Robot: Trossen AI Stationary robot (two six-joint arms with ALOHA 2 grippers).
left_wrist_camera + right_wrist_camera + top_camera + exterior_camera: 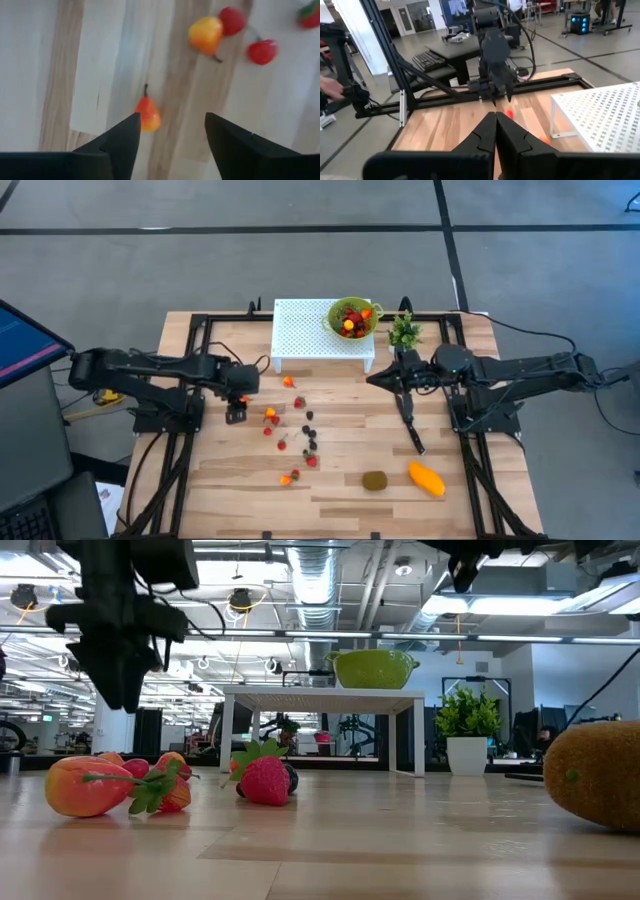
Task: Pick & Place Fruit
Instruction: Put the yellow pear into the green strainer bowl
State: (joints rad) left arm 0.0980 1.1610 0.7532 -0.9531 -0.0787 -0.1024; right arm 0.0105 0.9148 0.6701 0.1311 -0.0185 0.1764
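My left gripper (236,416) (171,120) hangs open over the table's left half, pointing down. A small orange pear-shaped fruit (147,113) lies on the wood below it, close to one finger (125,137), untouched. Beyond it lie a yellow-orange piece (205,34) and red cherries (262,51). More small fruit (300,430) are scattered mid-table. A brown kiwi (375,480) and an orange mango (427,478) lie near the front edge. My right gripper (372,378) (495,120) is shut, level, above the table, holding nothing.
A green bowl (352,318) with fruit stands on a white perforated stand (300,330) at the back. A small potted plant (404,330) stands beside it. A black knife (410,430) lies under the right arm. Bare wood lies left of the fruit.
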